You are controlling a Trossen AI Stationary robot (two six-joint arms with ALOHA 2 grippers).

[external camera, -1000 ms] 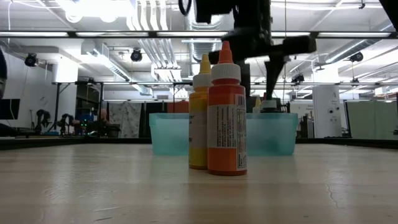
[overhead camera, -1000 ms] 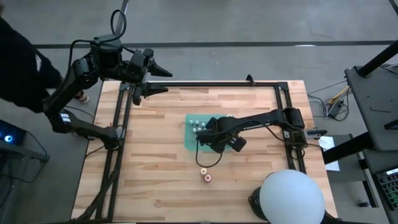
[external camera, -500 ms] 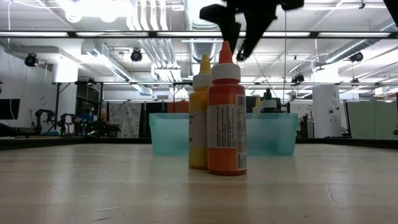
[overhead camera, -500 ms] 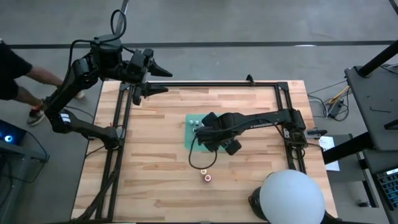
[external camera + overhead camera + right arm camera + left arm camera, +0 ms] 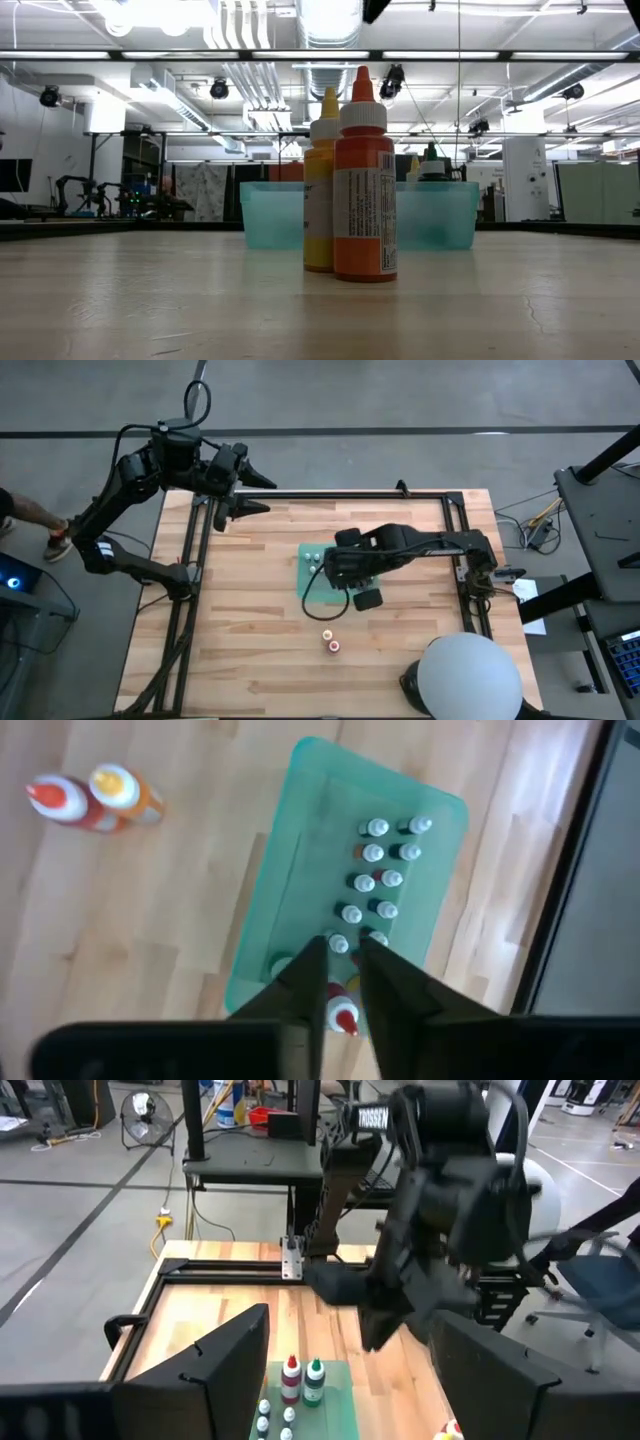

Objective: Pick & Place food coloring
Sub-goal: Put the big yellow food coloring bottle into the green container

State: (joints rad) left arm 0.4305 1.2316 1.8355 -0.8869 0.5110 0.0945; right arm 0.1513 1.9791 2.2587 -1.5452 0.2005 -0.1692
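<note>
Several tiny food coloring bottles [image 5: 375,880] stand in two rows in the green tray [image 5: 300,850], with a red-topped one [image 5: 291,1375] and a green-topped one [image 5: 314,1380] at one end. Two taller bottles, orange [image 5: 364,190] and yellow [image 5: 320,190], stand on their bases on the table nearer the front edge [image 5: 330,641]. My right gripper [image 5: 342,945] hangs high over the tray [image 5: 312,585], pointing down, its fingers nearly together and empty. My left gripper [image 5: 350,1380] waits open off the table's far left corner [image 5: 268,493].
A black metal frame [image 5: 340,494] runs along the table's edges. A white dome [image 5: 468,675] sits at the near right corner. A cable loop [image 5: 335,610] hangs below my right arm. A person's legs [image 5: 30,525] show left of the table.
My right gripper has risen straight up from the tray, leaving the low view through its top, and has rolled about its own axis. The bottles and the tray have stayed where they were.
</note>
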